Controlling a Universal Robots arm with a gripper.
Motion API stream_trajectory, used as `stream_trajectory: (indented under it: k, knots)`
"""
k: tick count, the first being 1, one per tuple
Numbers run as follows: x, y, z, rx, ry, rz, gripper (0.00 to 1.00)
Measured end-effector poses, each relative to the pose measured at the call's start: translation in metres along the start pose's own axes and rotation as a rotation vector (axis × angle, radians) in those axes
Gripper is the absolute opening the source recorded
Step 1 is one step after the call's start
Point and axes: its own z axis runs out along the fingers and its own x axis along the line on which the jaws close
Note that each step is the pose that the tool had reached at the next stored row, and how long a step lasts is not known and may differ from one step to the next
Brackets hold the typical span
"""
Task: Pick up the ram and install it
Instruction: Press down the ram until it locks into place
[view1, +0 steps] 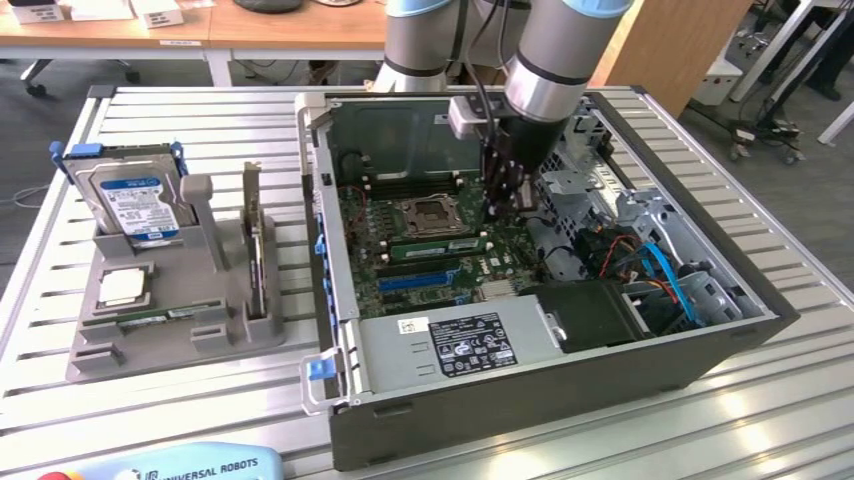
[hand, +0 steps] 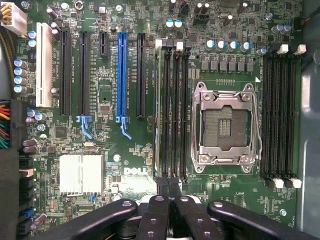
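**Counter**: slatted metal, carrying an open case and a grey holder.

**Case**: lies on its side with the panel off and the motherboard exposed. A labelled power supply sits at the near edge. Blue cables run on the exterior view's right.

**Motherboard:** an open, empty CPU socket has a bank of black memory slots on either side. Also on the board are one blue expansion slot among black ones and a finned silver heatsink.

**Ram**: a green stick standing on edge in the memory slot farthest from the socket. That bank lies between the socket and the expansion slots. The stick runs the slot's full length.

**Arm**: reaches down into the case, above the board beside the socket.

**Jaws:** together, with no gap between the black fingertips. The tips sit over one end of the bank that holds the ram. Whether they touch the stick cannot be told.

**Holder**: on the exterior view's left, well apart from the arm.
- A hard drive stands upright at the back.
- A dark card stands on edge beside the drive.
- A square silver chip lies flat in front.
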Motion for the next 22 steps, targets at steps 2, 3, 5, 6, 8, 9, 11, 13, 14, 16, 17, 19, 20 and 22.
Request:
stream_trajectory:
  k: [2,3,5,6,8,9,11,13,14,16,17,19,20,22]
  knots:
    - [0.0001,-0.0001,0.0015,0.0000,0.0000,0.000,0.10]
    - [0.0001,-0.0001,0.0022,0.0000,0.0000,0.000,0.10]
    - [0.0002,-0.0002,0.0034,0.0000,0.0001,0.000,0.10]
    - [0.0002,-0.0002,0.0040,0.0000,0.0001,0.000,0.10]
    - [0.0002,-0.0002,0.0053,0.0000,0.0000,0.000,0.10]
    - [0.0003,-0.0003,0.0060,0.0000,0.0000,0.000,0.10]
    - [0.0003,-0.0003,0.0072,0.0000,0.0001,0.000,0.10]
    - [0.0004,-0.0003,0.0077,-0.0001,0.0003,0.000,0.10]
    - [0.0004,-0.0003,0.0077,-0.0001,0.0003,0.000,0.10]
    - [0.0003,-0.0003,0.0078,0.0000,0.0002,0.000,0.10]
    - [0.0003,-0.0003,0.0078,0.0000,0.0001,0.000,0.10]
    - [0.0004,-0.0003,0.0079,0.0001,-0.0001,0.000,0.10]
    - [0.0006,-0.0003,0.0079,0.0001,-0.0002,0.000,0.10]
    - [0.0014,-0.0003,0.0078,0.0000,0.0000,0.000,0.10]
